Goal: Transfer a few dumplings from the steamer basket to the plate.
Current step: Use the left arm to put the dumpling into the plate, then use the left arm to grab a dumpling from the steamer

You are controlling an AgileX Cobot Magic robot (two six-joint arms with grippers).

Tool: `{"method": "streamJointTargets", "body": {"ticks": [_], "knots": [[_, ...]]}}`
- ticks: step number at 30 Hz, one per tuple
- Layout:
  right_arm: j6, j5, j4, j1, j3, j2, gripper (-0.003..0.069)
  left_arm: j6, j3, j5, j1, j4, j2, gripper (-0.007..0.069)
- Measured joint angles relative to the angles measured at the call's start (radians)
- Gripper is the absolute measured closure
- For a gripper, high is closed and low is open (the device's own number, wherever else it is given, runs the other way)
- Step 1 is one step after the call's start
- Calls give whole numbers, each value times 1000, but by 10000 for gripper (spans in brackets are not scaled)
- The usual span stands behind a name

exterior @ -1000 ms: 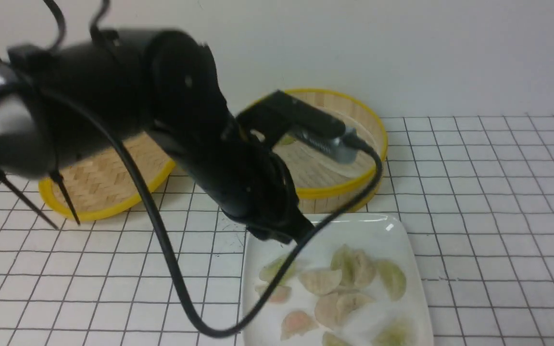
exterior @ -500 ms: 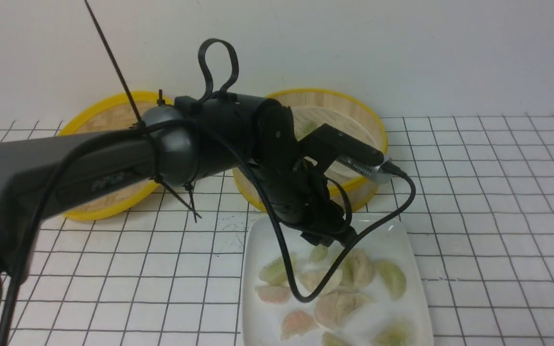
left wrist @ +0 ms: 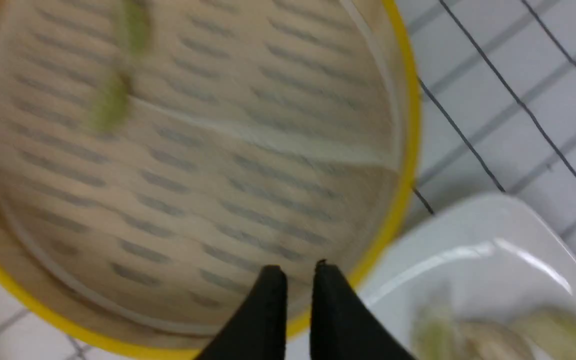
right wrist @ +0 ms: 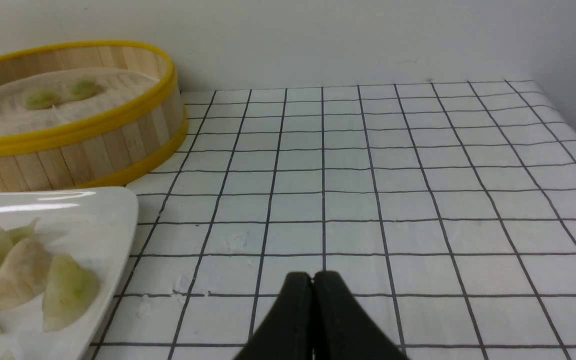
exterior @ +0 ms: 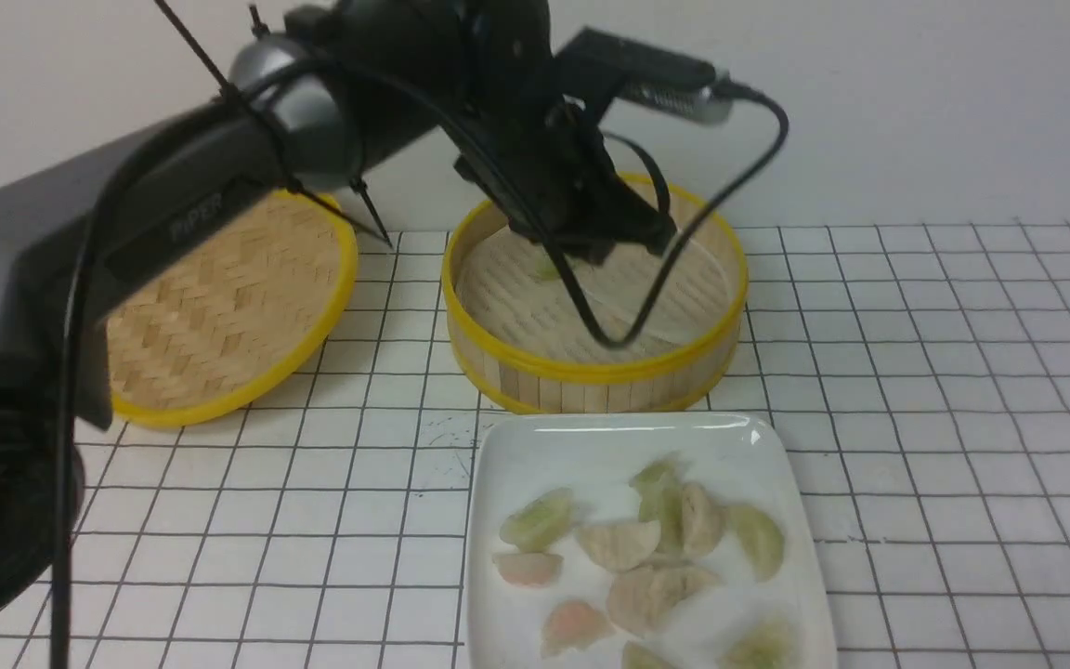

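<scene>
Front-right of the steamer basket (exterior: 591, 376), right tool (right wrist: 312, 277) pinched shut over the counter (right wrist: 368, 200). Directly in front, plate (exterior: 591, 426) heaped with dumplings (exterior: 538, 520). Above the basket, left tool (left wrist: 298, 272) nearly closed, empty. Inside, toward the back, two dumplings (right wrist: 40, 98). Risk: descending this narrow and squashing one instead of straddling it.

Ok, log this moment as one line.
left gripper: nearly closed, empty, above steamer basket | right gripper: shut, empty | dumplings: two visible in basket | plate: holds several
</scene>
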Motion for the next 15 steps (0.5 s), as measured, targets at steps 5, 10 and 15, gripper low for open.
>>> {"method": "streamJointTargets", "body": {"ticks": [5, 10, 15], "knots": [[0, 0, 0, 0, 0, 0, 673, 51, -312, 69, 57, 9, 218, 620], [0, 0, 0, 0, 0, 0, 673, 94, -510, 50, 63, 79, 413, 514], [0, 0, 0, 0, 0, 0, 673, 96, -539, -12, 78, 142, 507, 337]]}}
